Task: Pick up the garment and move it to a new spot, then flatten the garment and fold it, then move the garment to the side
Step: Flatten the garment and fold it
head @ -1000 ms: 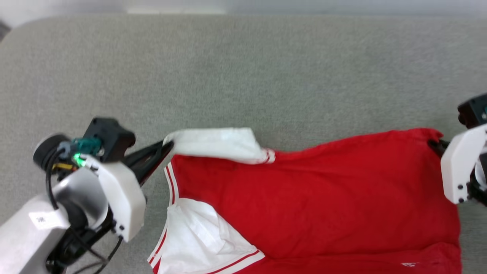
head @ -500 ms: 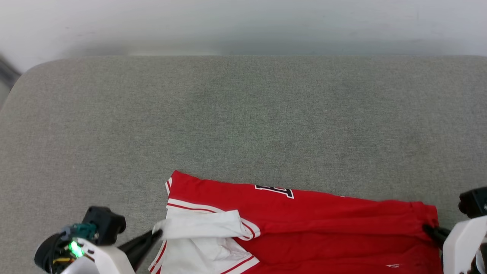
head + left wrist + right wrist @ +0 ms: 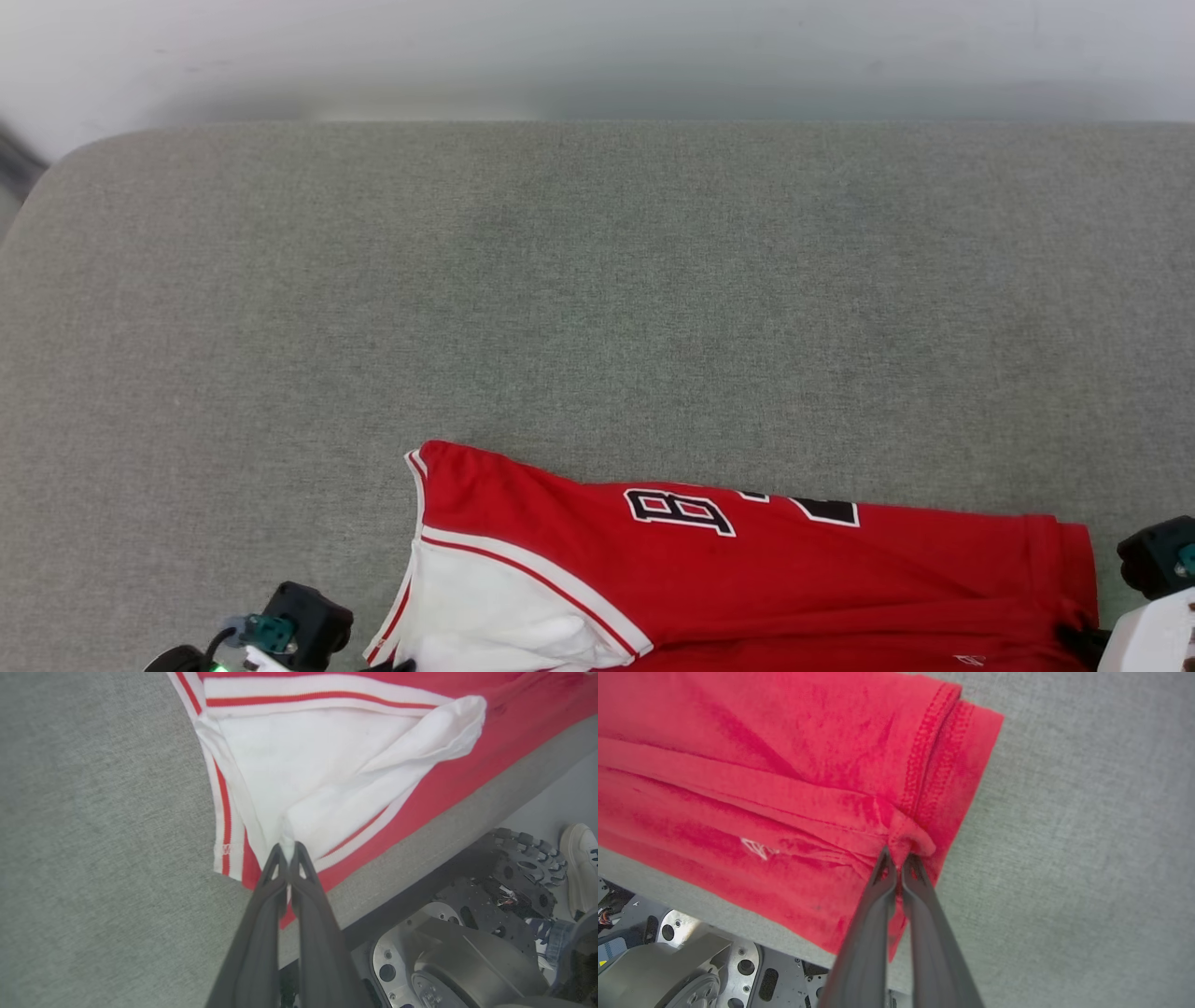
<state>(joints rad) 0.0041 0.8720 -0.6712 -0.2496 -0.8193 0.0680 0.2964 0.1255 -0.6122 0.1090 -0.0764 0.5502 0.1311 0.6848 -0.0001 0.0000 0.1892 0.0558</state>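
Garment (image 3: 747,579) | print (image 3: 677,511): "B", rest part-hidden | left pincer (image 3: 288,851) pinching sleeve (image 3: 327,765) | right pincer (image 3: 899,858) pinching hem (image 3: 931,756)

L tool (image 3: 288,849), R tool (image 3: 899,857) clamped.

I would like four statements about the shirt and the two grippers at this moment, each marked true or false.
1. The left gripper is shut on the garment, at its white sleeve. True.
2. The right gripper is open above the grey surface. False: it is shut on the garment's red hem.
3. The letter print faces up in the head view. True.
4. The garment lies in the middle of the grey surface. False: it lies along the near edge.
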